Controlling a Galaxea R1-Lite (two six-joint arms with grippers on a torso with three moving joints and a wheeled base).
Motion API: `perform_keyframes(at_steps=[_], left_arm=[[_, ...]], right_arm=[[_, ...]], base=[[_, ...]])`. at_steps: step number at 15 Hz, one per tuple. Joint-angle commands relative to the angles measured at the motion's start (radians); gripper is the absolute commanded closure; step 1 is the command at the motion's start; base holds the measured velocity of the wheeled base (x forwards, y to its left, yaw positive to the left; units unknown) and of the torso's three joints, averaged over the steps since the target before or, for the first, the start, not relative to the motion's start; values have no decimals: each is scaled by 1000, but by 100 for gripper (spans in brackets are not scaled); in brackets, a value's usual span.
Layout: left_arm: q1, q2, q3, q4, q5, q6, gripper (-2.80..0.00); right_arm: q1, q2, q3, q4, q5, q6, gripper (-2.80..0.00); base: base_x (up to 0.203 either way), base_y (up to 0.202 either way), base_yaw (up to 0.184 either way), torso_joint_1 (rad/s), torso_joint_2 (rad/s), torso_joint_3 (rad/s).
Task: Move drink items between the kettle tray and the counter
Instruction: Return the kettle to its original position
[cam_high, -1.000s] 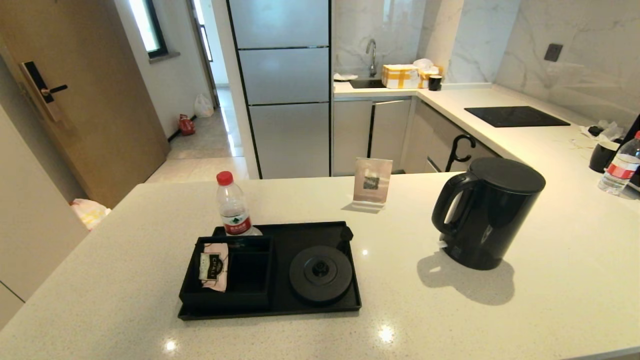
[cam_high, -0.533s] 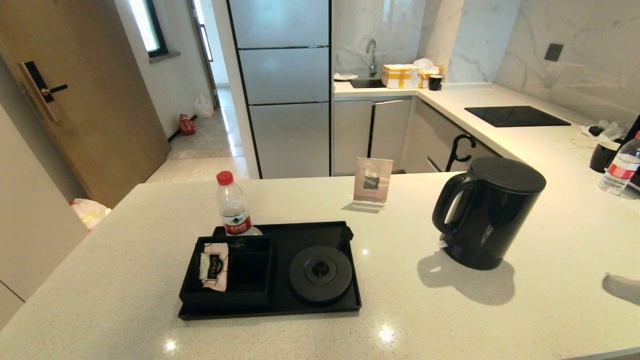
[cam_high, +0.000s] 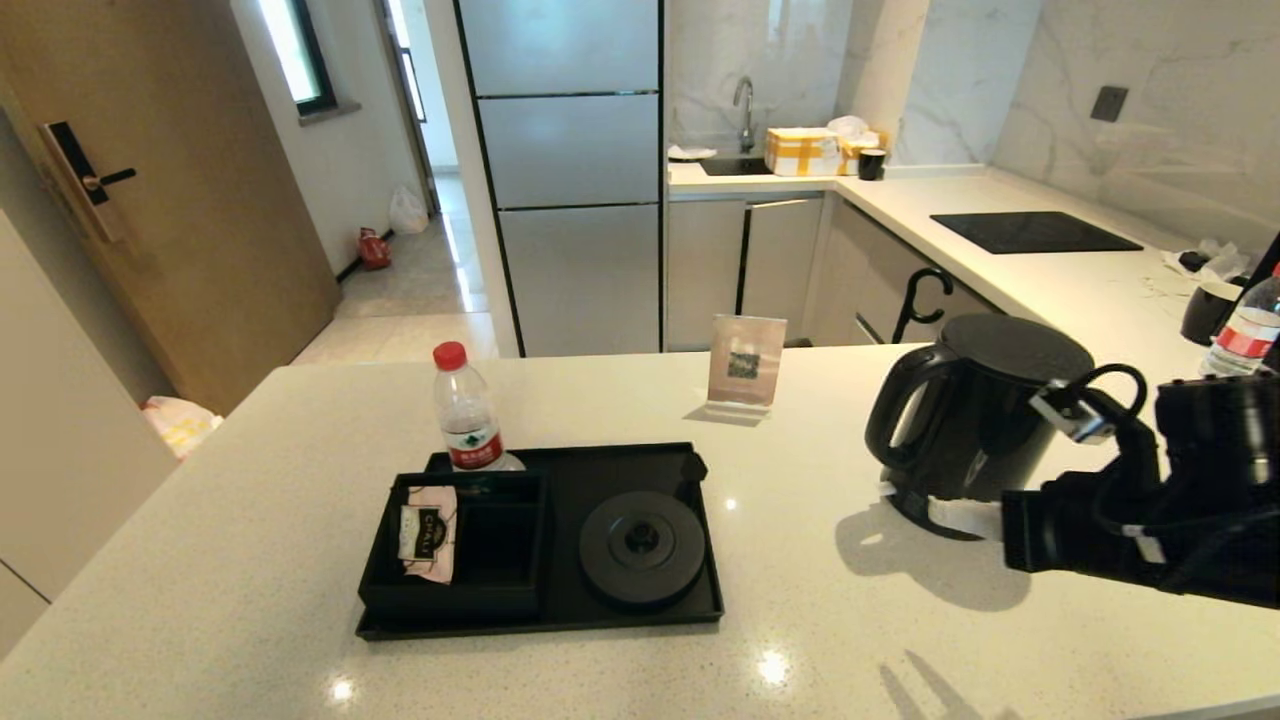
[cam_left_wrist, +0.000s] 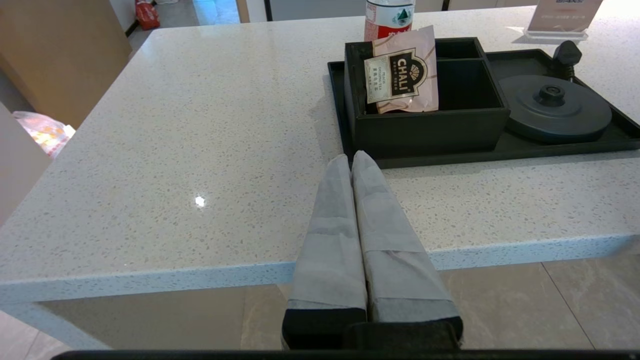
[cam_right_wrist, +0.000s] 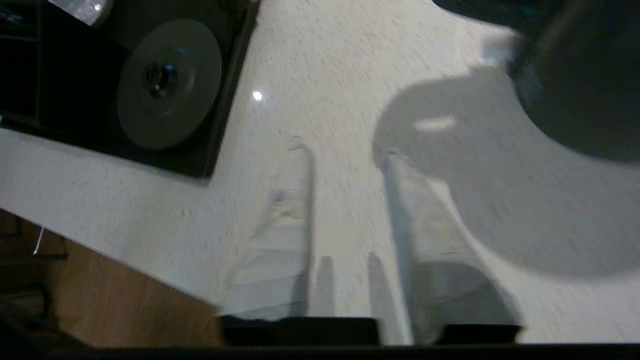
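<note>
The tall black kettle (cam_high: 975, 420) stands upright on the beige counter (cam_high: 250, 520), right of the black kettle tray (cam_high: 540, 625). The tray's round base (cam_high: 640, 545) is bare. A CHALI tea sachet (cam_high: 425, 530) leans in the left compartment of the tray's box (cam_high: 460, 590). My right gripper (cam_high: 945, 517) is open and well above the counter, short of the kettle, touching nothing. In the right wrist view my right gripper (cam_right_wrist: 345, 150) hangs over bare counter, between the kettle (cam_right_wrist: 580, 90) and the base (cam_right_wrist: 167, 82). My left gripper (cam_left_wrist: 352, 157) is shut and empty, short of the tray (cam_left_wrist: 500, 152) and sachet (cam_left_wrist: 402, 75).
A red-capped water bottle (cam_high: 465, 415) stands at the tray's far left corner. A small sign card (cam_high: 745, 365) stands behind the tray. Far right are a cooktop (cam_high: 1035, 232), a black mug (cam_high: 1205, 310) and another bottle (cam_high: 1240, 335).
My right arm has come in from the right edge of the head view and now reaches toward the kettle's foot. Kettle, tray and sachet have not moved.
</note>
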Motion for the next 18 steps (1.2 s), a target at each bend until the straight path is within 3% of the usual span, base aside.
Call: perform_keyframes(at_steps=[1, 6, 8, 10, 13, 17, 18], left_arm=[[0, 1, 0, 0, 0, 2, 0], [0, 1, 0, 0, 0, 2, 0], [0, 1, 0, 0, 0, 0, 0], [0, 1, 0, 0, 0, 2, 0], [0, 1, 0, 0, 0, 2, 0], [0, 1, 0, 0, 0, 0, 0], [0, 1, 0, 0, 0, 2, 0]], right_arm=[[34, 130, -9, -82, -10, 13, -280], [93, 266, -103, -325, -217, 127, -280], [96, 267, -103, -343, -235, 128, -280], [114, 261, -100, -403, -335, 124, -280], [127, 269, -105, -409, -353, 119, -280], [154, 317, -103, -535, -411, 118, -280], [172, 355, -117, -556, -465, 118, -280]], base=[[0, 0, 0, 0, 0, 0], [0, 0, 0, 0, 0, 0], [0, 0, 0, 0, 0, 0], [0, 0, 0, 0, 0, 0], [0, 0, 0, 0, 0, 0], [0, 0, 0, 0, 0, 0], [0, 0, 0, 0, 0, 0]])
